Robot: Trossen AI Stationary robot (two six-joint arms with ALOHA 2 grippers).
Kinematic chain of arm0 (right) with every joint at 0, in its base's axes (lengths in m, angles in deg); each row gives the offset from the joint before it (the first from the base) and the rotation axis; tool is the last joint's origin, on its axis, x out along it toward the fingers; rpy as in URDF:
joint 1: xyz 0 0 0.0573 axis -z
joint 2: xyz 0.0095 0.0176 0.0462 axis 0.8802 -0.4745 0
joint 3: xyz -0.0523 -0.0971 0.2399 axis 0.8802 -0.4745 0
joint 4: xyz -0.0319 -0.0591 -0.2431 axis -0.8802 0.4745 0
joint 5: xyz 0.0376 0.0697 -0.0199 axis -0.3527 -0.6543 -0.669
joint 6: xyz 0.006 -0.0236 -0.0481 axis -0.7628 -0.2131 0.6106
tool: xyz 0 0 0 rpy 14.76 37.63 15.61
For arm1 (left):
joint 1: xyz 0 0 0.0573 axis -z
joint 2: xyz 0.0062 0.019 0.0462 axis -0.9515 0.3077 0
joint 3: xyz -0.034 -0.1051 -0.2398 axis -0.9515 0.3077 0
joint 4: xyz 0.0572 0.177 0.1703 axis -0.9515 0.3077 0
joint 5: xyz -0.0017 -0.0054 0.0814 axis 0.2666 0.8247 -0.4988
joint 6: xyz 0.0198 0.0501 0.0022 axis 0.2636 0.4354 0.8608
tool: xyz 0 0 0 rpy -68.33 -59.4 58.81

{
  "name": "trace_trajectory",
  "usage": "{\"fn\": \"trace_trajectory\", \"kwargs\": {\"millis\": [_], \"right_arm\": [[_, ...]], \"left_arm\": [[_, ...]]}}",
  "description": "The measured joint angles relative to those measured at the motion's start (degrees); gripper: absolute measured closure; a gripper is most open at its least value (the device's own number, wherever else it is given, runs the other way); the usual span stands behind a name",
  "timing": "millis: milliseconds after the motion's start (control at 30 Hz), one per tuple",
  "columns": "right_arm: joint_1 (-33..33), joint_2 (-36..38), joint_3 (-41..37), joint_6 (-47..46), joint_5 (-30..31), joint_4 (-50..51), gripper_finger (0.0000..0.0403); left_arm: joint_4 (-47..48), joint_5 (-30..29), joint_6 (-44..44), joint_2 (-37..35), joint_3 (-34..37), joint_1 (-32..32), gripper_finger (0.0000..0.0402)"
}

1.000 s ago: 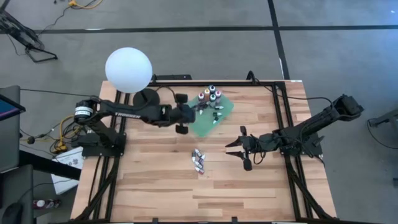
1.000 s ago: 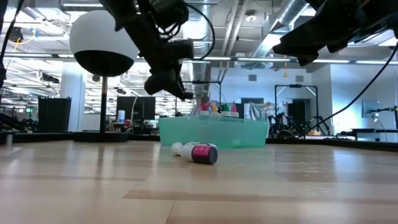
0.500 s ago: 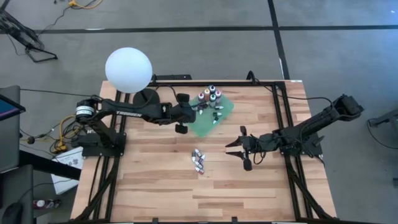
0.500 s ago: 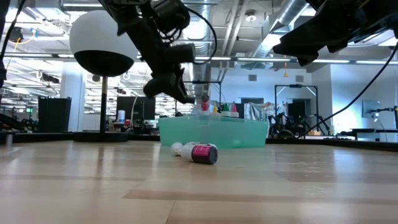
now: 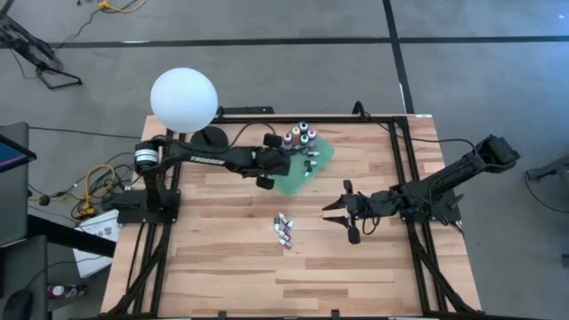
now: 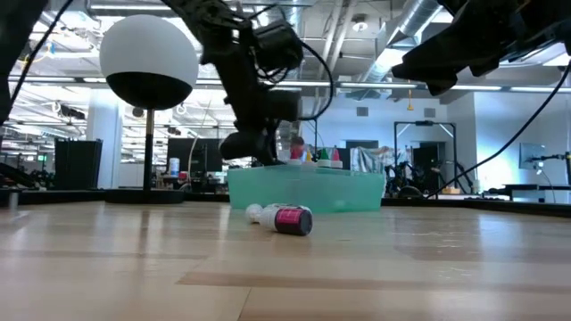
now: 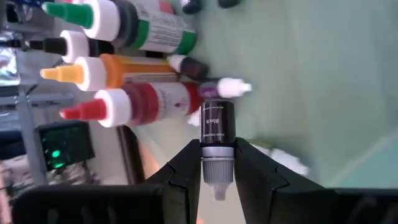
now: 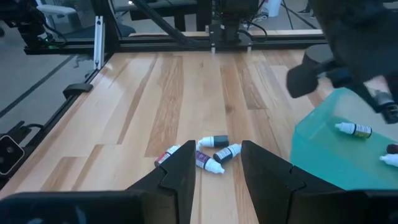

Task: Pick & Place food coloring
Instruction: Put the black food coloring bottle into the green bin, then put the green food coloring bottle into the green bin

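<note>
My left gripper hangs over the near-left part of a green square container, shut on a small bottle labelled "Black". Larger dropper bottles with red, orange, green and black tips stand together at the container's far corner, and small vials lie on its floor. A few small bottles lie on their sides on the wood in the middle of the table. My right gripper is open, held above the table to the right of those bottles. My left gripper pinches the black bottle between its two fingers at the grey cap end. The bottle lies along the fingers, and its dark body sticks out past the fingertips. It is lifted clear above the green container floor.
A lamp with a white globe stands at the table's far left corner. Black frame rails run along the table's sides. Bare wood lies toward the near edge. In the low view the container shows as a walled tub behind the lying bottles.
My left gripper has moved toward the table's right, still over the green container, and has come down closer to its rim, carrying the black bottle with it. My right arm has stayed still.
</note>
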Motion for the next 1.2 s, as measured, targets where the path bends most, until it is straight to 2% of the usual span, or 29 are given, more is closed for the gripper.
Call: {"fn": "trace_trajectory", "kwargs": {"millis": [200, 467, 767, 1033, 1200], "right_arm": [[-0.02, 0.0, 0.0, 0.0, 0.0, 0.52, 0.0282], [0.0, 0.0, 0.0, 0.0, 0.0, 0.56, 0.0282], [0.0, 0.0, 0.0, 0.0, 0.0, 0.98, 0.0282], [-0.02, 0.0, 0.0, 0.0, 0.0, 0.98, 0.0282], [0.0, 0.0, 0.0, 0.0, 0.0, 0.98, 0.0282]], "left_arm": [[8.3, -5.62, 2.95, 5.35, -8.29, -0.47, 0.0328], [17.87, -6.05, 4.1, 12.18, -15.9, -1.19, 0.0328], [21.21, -4.52, 4.21, 12.21, -18.72, -1.19, 0.0326], [22.14, -3.91, 4.19, 12.09, -19.66, -1.3, 0.0288], [22.22, -4.8, 4.1, 12.09, -19.68, -1.36, 0.0281]]}}
